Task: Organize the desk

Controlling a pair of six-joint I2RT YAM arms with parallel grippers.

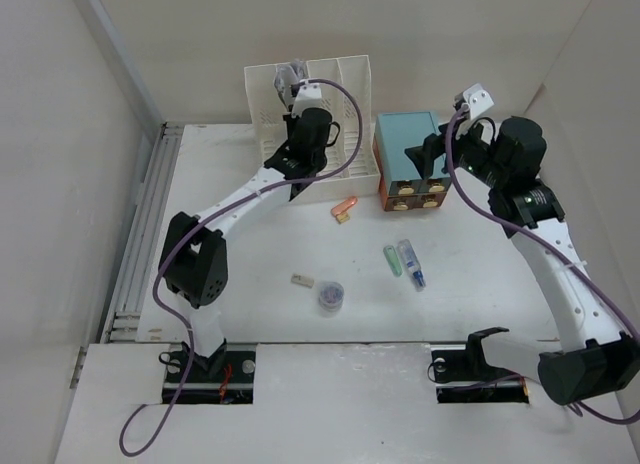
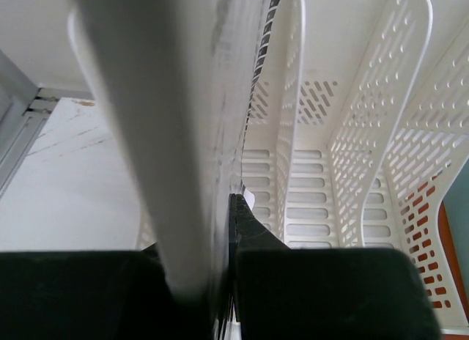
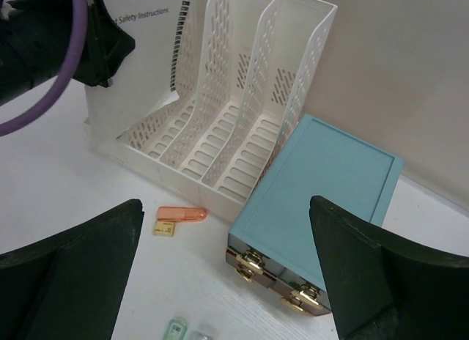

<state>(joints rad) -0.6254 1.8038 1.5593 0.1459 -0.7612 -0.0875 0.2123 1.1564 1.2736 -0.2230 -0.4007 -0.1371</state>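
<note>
Currently my left gripper (image 1: pixel 291 84) is clenched on a thin, floppy instruction sheet (image 3: pixel 139 39), edge-held at the file rack's (image 1: pixel 352 79) left end. The desk (image 1: pixel 260 314) is rigid and spans the whole workspace; I grasp only the items on it. The right gripper (image 3: pixel 226 204) hangs released above the teal drawer box (image 1: pixel 405 134), with an orange USB stick (image 1: pixel 346 205) near the box's front.

Robotics lab, enclosed test cell.
White counter (image 1: pixel 300 234) boxed in by plain pale panels (image 1: pixel 60 184); two cabled arms (image 1: pixel 240 196) bolted at near edge; grey rails (image 1: pixel 140 234) alongside.
</note>
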